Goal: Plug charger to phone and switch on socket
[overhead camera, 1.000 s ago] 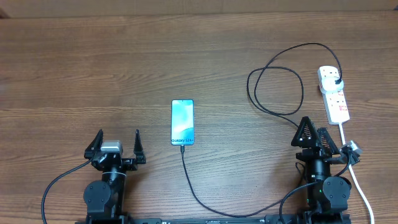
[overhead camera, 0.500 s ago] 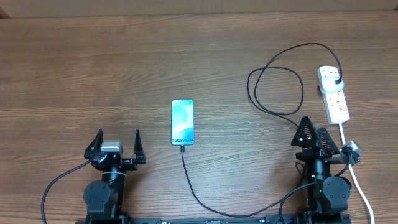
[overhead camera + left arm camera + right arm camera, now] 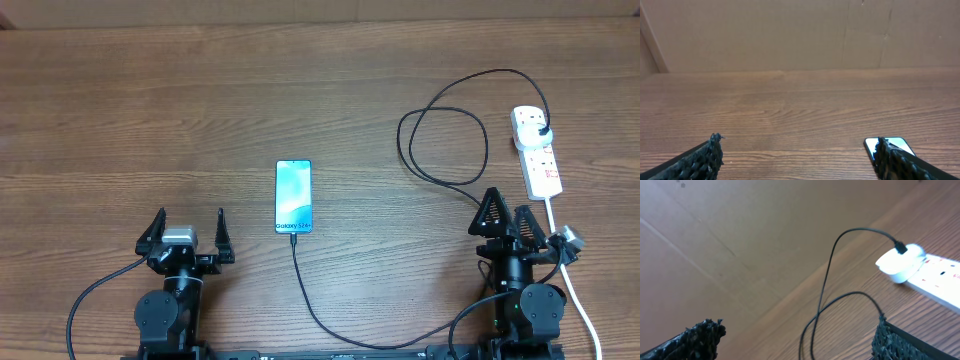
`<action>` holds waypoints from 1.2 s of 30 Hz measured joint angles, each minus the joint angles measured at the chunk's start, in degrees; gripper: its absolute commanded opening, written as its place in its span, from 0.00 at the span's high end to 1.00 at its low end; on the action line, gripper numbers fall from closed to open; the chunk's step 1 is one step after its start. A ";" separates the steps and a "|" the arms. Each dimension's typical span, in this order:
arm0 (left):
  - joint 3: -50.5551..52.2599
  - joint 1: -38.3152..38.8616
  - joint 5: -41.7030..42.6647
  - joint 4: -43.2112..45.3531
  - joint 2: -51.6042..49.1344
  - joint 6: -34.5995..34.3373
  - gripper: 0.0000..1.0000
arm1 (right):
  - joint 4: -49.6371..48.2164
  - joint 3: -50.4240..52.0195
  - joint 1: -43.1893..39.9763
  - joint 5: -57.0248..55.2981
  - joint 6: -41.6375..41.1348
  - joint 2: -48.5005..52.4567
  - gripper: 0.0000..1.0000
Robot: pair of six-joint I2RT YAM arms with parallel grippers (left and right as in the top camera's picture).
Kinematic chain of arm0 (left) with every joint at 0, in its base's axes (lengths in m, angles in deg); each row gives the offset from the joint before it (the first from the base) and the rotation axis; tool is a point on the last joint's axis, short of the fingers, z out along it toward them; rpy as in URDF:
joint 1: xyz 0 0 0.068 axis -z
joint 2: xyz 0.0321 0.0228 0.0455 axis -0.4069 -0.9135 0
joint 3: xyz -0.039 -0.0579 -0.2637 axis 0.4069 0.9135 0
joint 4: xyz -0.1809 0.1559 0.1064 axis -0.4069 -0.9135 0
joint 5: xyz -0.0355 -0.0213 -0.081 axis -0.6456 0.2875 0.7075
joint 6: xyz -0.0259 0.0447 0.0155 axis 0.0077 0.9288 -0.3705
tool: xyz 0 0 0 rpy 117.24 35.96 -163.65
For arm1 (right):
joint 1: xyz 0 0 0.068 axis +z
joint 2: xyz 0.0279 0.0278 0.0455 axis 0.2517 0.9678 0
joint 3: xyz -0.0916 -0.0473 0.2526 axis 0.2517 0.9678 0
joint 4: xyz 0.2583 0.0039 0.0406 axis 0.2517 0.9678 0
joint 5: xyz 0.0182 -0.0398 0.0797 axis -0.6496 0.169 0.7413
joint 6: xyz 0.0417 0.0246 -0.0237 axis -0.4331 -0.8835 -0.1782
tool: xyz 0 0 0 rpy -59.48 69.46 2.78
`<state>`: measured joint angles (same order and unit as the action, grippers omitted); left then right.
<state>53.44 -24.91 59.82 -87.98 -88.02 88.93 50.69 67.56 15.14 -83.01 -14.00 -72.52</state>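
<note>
Both arms are parked at your near edge of the table (image 3: 120, 90). Your left tool (image 3: 190, 215) has its fingers spread wide, nothing between them. Your right tool (image 3: 505, 208) is spread too, and its wrist view shows only air between the tips. The phone (image 3: 293, 196) lies flat near the middle, screen lit blue-teal, just ahead and to the right of the left tool. The charger (image 3: 296, 262) meets the phone's near end, and its tip looks seated there. From there the black cable runs back toward you, reappears by the right tool, loops, and ends at the plug (image 3: 541, 133) in the far outlet of the socket (image 3: 540, 170). The socket sits far right, its white cord (image 3: 575, 290) trailing toward you. I cannot tell how its switch is set.
</note>
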 measured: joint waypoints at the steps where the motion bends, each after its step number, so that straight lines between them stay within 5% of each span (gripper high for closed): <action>1: 0.00 0.00 0.00 0.00 0.00 0.00 0.00 | 0.00 0.00 -0.20 0.02 0.66 0.00 0.00; 10: 0.00 0.00 0.00 0.00 0.00 0.00 0.00 | 0.00 0.00 -2.03 0.02 7.91 0.00 0.00; 20: 0.00 0.00 0.00 0.02 0.00 0.00 0.00 | 0.55 0.00 -2.05 4.96 25.46 0.00 0.00; 36: 0.00 0.00 0.00 0.02 0.00 0.00 0.00 | 0.59 0.00 -2.08 6.86 29.94 0.00 0.00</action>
<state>53.44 -24.91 59.82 -87.96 -88.02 88.93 51.28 67.56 13.06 -76.14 15.94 -72.52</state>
